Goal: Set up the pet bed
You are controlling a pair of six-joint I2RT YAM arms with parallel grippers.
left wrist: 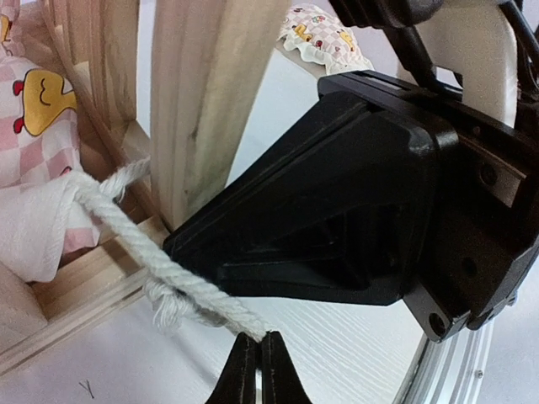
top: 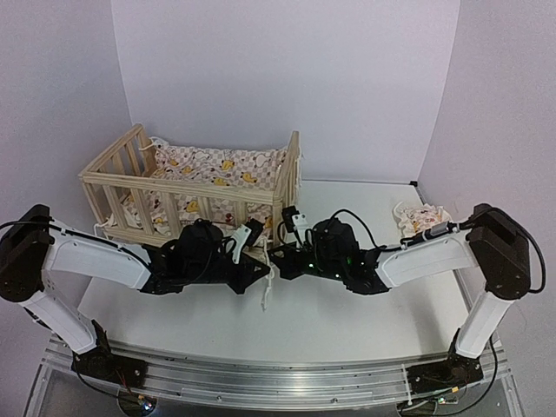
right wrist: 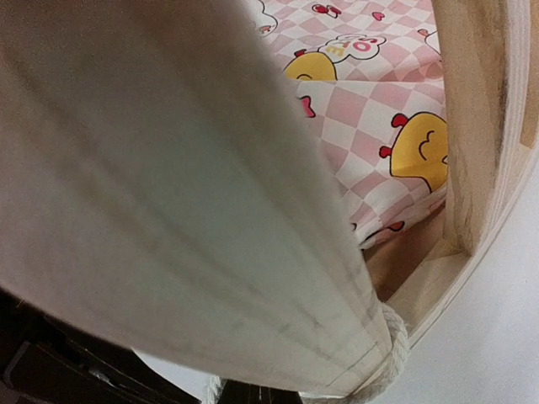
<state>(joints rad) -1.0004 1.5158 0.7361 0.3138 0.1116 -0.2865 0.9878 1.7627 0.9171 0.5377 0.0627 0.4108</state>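
Note:
The pet bed, a light-wood crib with slatted sides, stands at the back left with a pink-checkered duck cushion in it. Both grippers meet at its front right corner post. My left gripper is shut on a white rope that runs from the cushion past the post. The right gripper's black body lies just beyond that rope. In the right wrist view the rope loops round the post's foot. My right gripper is barely in frame and looks shut; anything between its tips is hidden.
A small matching pillow lies on the white table at the right, near the right arm's elbow. A loose rope end hangs down onto the table below the two grippers. Purple walls close in the back and sides.

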